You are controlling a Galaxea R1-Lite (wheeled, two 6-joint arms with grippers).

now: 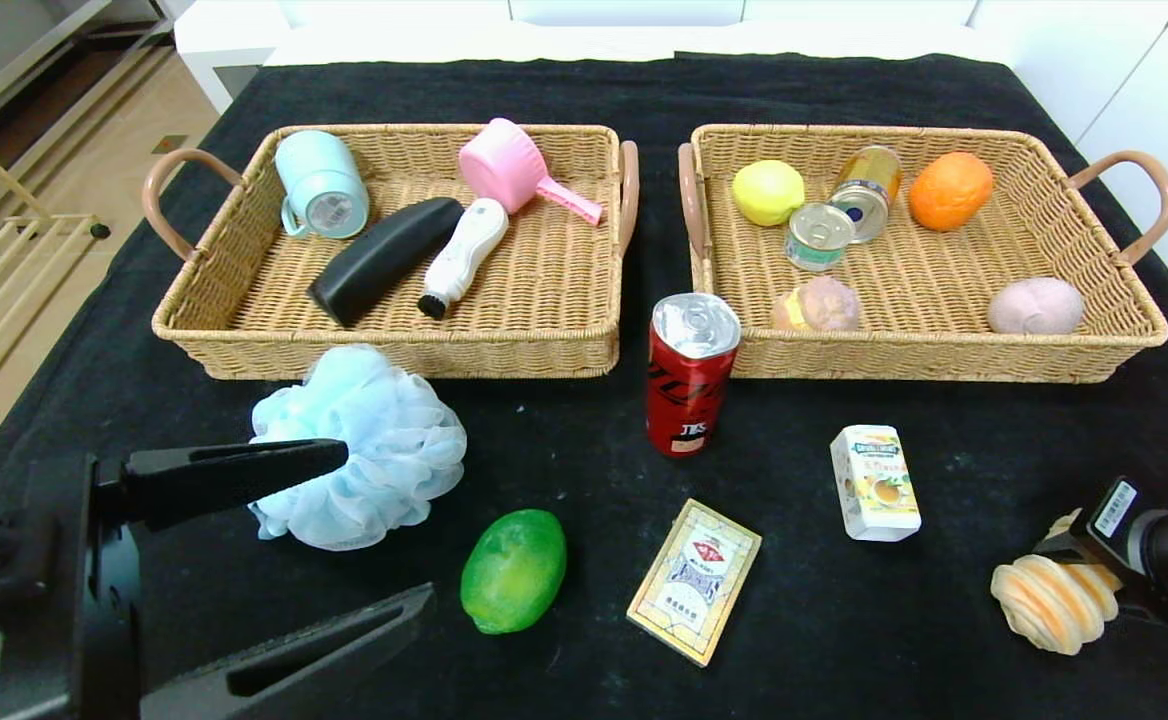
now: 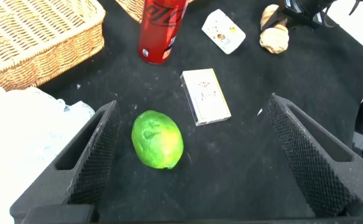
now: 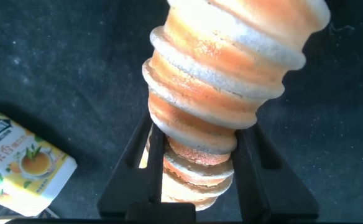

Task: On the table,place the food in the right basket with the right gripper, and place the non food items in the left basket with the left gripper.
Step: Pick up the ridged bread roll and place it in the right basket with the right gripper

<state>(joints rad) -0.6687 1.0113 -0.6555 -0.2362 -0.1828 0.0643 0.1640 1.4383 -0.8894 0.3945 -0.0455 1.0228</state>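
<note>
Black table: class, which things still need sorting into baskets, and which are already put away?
Still to sort: bath pouf, card box, soda can, carton, green fruit, bread loaf (right gripper clamping it).

Already in baskets: cup, black bottle, brush, lemon, orange, tins.

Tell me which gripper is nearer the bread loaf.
Right. The right gripper has its fingers on either side of the bread loaf at the table's right front; the left gripper stands open far across, by the blue bath pouf.

My worktop (image 1: 994,620) carries two baskets (image 1: 384,340) (image 1: 944,355), pouf (image 1: 364,460), lime (image 1: 513,570), can (image 1: 689,375), card box (image 1: 694,580), carton (image 1: 874,482), loaf (image 1: 1049,600).
</note>
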